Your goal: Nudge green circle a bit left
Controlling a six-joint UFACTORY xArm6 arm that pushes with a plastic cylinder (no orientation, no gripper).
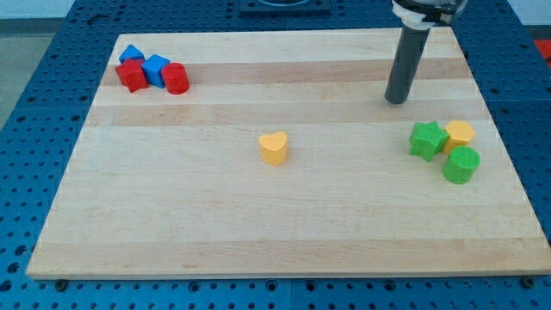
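Note:
The green circle (461, 164) sits near the view's right edge of the wooden board (215, 224). It touches a yellow block (460, 134) just above it. A green star (427, 139) lies to its upper left. My tip (395, 100) rests on the board above and to the left of this cluster, well apart from the green circle.
A yellow heart (274, 148) lies near the board's middle. At the view's top left sits a cluster: a red star-like block (132, 77), a red cylinder (176, 78), and two blue blocks (156, 67) (131, 54).

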